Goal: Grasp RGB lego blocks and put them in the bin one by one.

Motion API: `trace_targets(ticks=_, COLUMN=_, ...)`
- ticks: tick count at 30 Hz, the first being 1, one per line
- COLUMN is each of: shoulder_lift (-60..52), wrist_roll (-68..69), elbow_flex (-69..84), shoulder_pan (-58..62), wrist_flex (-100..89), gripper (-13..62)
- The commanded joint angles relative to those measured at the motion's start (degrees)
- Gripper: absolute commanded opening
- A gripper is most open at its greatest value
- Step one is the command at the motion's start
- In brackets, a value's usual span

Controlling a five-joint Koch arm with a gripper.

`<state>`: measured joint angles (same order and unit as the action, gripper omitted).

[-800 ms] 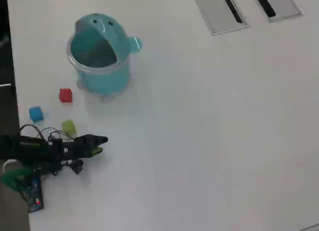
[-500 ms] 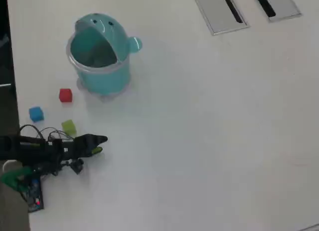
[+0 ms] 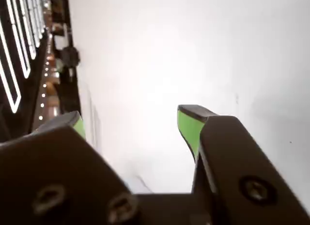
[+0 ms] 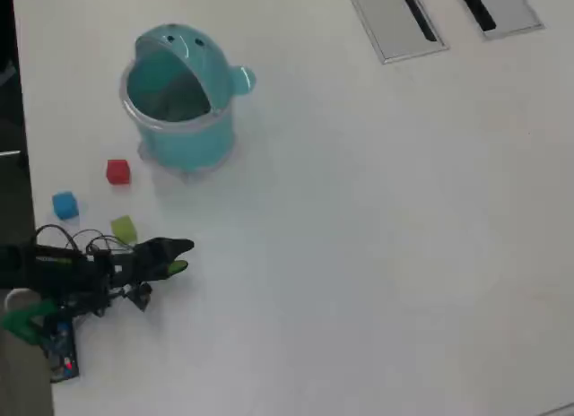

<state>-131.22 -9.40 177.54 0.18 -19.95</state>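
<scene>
In the overhead view the teal bin [image 4: 179, 111] with a cartoon-face hood stands at the upper left. Below it, three small blocks lie apart on the white table: red [image 4: 117, 171], blue [image 4: 65, 204] and yellow-green [image 4: 124, 229]. My gripper [image 4: 181, 256] hovers just right of and below the yellow-green block, touching none of them. The wrist view shows my gripper [image 3: 131, 119] open, its green-padded fingertips [image 3: 190, 124] wide apart with only bare white table between them. No block or bin appears in the wrist view.
Two grey slotted panels [image 4: 395, 20] sit at the table's top edge. The table's left edge [image 4: 20, 165] runs beside the blocks, dark floor beyond. The arm's base with cables and a circuit board [image 4: 61, 353] sits at the lower left.
The gripper has shifted slightly upward in the overhead view, toward the yellow-green block. The blocks and the bin have not moved.
</scene>
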Motion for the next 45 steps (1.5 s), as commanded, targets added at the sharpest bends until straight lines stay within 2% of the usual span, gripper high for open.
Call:
trace_targets(ticks=1, shoulder_lift=-3.78, wrist_roll=-2.2, elbow_flex=4.13, shoulder_pan=0.09, wrist_flex=-5.01, gripper=34.4)
trace_targets(ticks=16, shoulder_lift=-3.87, wrist_roll=-12.13, elbow_flex=2.02, shoulder_pan=-0.26, wrist_flex=-18.63, gripper=32.8)
trace_targets(ticks=27, shoulder_lift=-3.87, wrist_roll=-13.1, elbow_flex=-7.91, shoulder_pan=0.18, wrist_flex=-17.58, gripper=32.8)
trace_targets(ticks=35, shoulder_lift=-4.22, wrist_roll=-16.0, elbow_flex=-17.14, shoulder_pan=-0.44, wrist_flex=-11.07, gripper=32.9)
trace_targets(ticks=40, shoulder_lift=-4.22, wrist_roll=-28.74, elbow_flex=-22.15, shoulder_pan=-6.77, wrist_flex=-8.61, gripper=33.0)
trace_targets(ticks=45, shoulder_lift=-4.31, wrist_roll=-38.14, elbow_flex=-37.79, shoulder_pan=-16.61, wrist_flex=10.37, gripper=34.2)
